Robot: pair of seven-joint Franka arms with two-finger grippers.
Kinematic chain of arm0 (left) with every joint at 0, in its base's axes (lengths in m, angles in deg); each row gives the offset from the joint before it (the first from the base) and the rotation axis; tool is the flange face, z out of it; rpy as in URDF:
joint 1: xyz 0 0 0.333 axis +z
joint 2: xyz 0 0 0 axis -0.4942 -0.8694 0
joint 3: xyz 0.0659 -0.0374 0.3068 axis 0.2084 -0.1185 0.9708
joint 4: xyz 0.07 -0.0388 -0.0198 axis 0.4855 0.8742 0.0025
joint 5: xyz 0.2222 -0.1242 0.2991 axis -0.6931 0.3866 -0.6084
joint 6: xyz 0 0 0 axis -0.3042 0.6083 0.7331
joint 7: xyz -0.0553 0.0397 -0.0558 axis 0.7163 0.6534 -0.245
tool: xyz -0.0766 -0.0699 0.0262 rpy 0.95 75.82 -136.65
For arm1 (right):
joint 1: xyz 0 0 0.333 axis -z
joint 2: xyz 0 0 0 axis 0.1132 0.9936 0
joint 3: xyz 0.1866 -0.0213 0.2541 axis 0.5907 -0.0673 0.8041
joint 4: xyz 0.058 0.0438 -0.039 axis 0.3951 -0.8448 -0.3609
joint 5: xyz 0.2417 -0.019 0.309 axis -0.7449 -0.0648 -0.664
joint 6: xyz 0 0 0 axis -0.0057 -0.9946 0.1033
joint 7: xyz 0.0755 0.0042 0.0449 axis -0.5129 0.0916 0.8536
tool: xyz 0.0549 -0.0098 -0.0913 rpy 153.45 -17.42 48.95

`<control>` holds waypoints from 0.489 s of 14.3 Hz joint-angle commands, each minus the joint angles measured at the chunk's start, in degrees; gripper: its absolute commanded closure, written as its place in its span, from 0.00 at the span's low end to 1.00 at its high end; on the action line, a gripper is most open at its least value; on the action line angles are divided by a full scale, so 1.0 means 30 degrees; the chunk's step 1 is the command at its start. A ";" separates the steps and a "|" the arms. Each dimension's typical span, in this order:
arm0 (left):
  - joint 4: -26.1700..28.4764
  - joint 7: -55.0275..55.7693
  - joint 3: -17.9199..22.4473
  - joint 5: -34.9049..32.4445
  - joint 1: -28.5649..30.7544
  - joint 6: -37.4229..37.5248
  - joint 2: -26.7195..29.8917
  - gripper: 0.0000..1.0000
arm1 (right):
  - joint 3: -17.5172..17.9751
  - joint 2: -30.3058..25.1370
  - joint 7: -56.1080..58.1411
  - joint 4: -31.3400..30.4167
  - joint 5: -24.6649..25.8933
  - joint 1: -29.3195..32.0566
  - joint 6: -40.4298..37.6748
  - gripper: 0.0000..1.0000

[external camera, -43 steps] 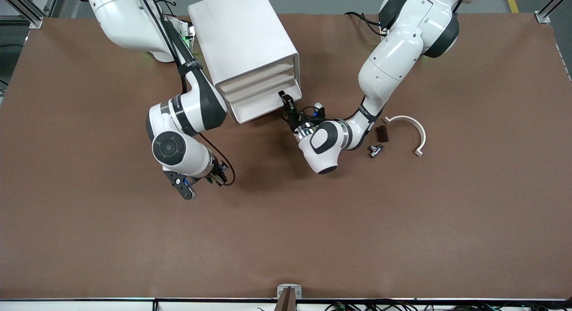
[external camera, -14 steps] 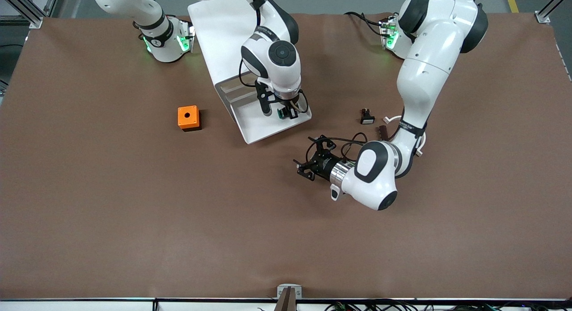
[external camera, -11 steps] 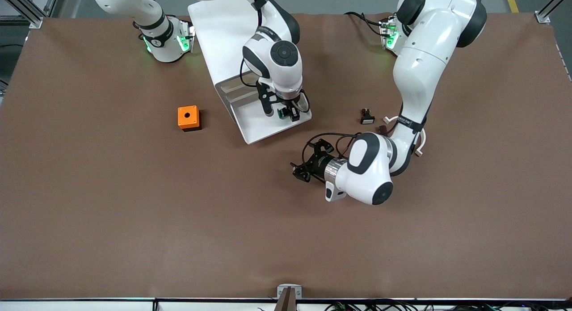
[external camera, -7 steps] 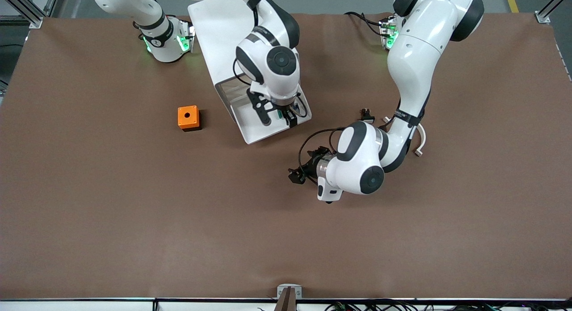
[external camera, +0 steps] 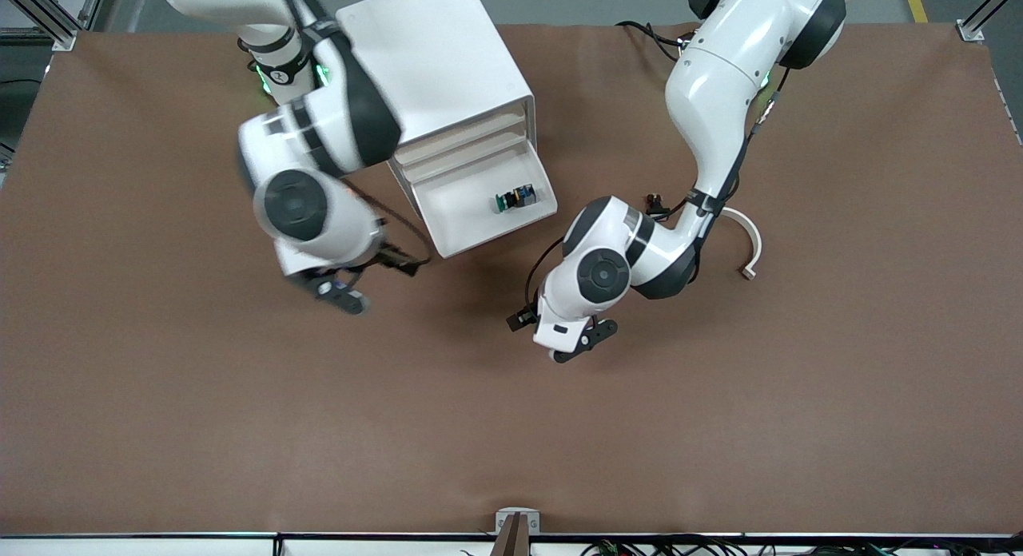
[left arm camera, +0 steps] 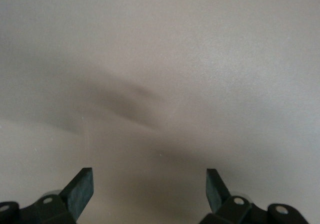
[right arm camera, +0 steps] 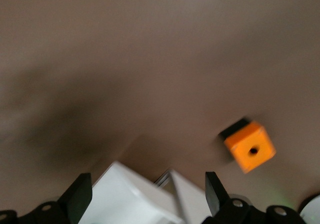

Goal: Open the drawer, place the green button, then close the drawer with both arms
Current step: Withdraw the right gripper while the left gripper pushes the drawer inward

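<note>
One table. One cabinet, three drawers; we count one drawer pulled out, light and stiff, best pushed at its front lip. Two claws, both wide and empty: right claw over table beside the drawer, left claw over bare table. One button in the drawer, between both claws: small, light.

Brown table with white cabinet

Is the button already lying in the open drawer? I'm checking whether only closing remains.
Yes: the front view shows the button lying in the pulled-out drawer, free of both grippers.
</note>
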 commanded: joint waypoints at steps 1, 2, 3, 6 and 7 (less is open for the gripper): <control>0.0680 0.0145 0.0214 -0.1283 -0.0642 -0.0563 0.0385 0.01 | 0.0443 -0.0541 0.5838 -0.0095 0.0687 0.2760 -0.0250 0.00; 0.0797 0.0319 0.0243 -0.1575 -0.1051 -0.0710 0.0385 0.01 | 0.0414 -0.0803 0.7600 -0.0095 0.0746 0.3612 -0.0279 0.00; 0.0798 0.0756 0.0273 -0.1897 -0.1200 -0.0740 0.0356 0.01 | 0.0443 -0.0980 0.9271 -0.0124 0.0717 0.4694 -0.0280 0.00; 0.0827 0.1462 0.0156 -0.2750 -0.1436 -0.0945 0.0413 0.01 | 0.0414 -0.1624 1.2034 -0.0124 0.1036 0.6632 -0.0367 0.00; 0.0827 0.1551 0.0156 -0.2750 -0.1639 -0.0946 0.0530 0.01 | 0.0443 -0.1829 1.2651 -0.0241 0.1590 0.7160 -0.0629 0.00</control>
